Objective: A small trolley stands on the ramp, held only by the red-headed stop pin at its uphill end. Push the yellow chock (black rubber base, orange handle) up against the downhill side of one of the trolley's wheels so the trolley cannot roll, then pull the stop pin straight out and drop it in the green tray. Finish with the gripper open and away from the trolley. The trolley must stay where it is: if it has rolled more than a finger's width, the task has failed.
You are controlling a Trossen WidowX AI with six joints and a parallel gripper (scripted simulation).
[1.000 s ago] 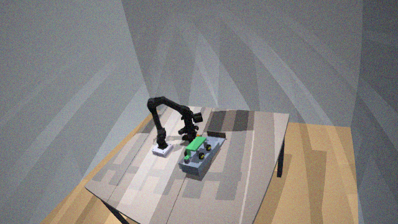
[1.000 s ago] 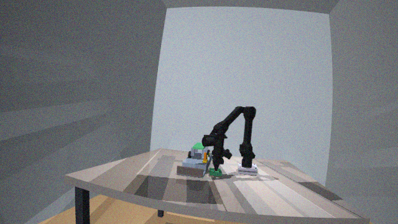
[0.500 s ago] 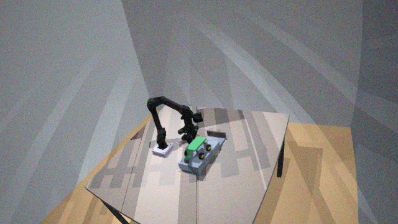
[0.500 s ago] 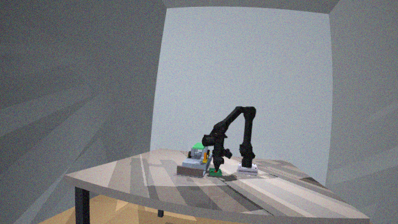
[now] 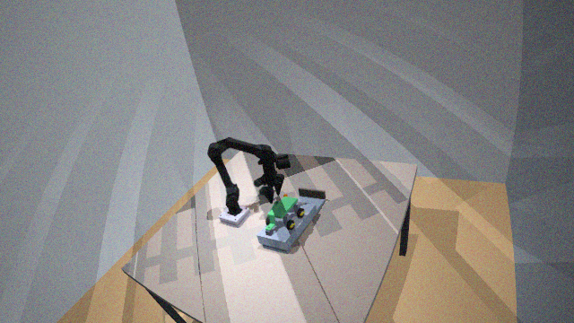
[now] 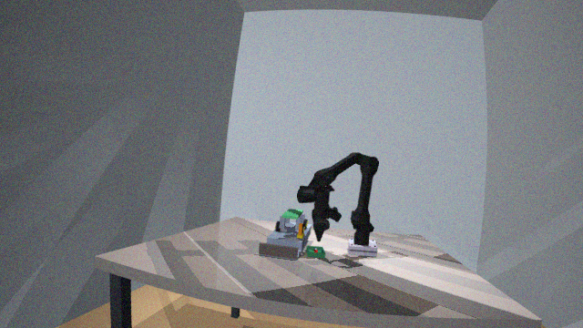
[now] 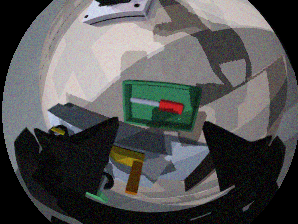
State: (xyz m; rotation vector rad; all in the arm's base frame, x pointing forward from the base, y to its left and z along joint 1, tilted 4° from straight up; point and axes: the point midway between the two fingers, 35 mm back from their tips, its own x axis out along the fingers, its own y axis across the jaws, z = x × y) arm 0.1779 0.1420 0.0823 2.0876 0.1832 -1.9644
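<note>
The gripper (image 5: 279, 196) (image 6: 319, 240) (image 7: 161, 125) looks matt black plastic; the tray (image 6: 322, 255) (image 7: 162, 83) smooth green plastic; the pin's shaft (image 7: 145, 102) metal-grey, its red head (image 7: 171, 107) plastic-like.

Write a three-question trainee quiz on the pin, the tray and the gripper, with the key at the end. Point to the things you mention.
1. True or false: the red-headed stop pin (image 6: 315, 251) (image 7: 171, 106) lies inside the green tray (image 6: 310, 255) (image 7: 162, 83).

2. Choose one. The gripper (image 5: 275, 199) (image 6: 319, 239) (image 7: 161, 123) is:
A) open
B) shut on the stop pin
C) shut on the chock's handle

3. Fill in the blank: the chock's upright handle (image 6: 300, 230) (image 7: 133, 177) is coloured ____.

Key: 1 true; 2 A; 3 orange.
</note>
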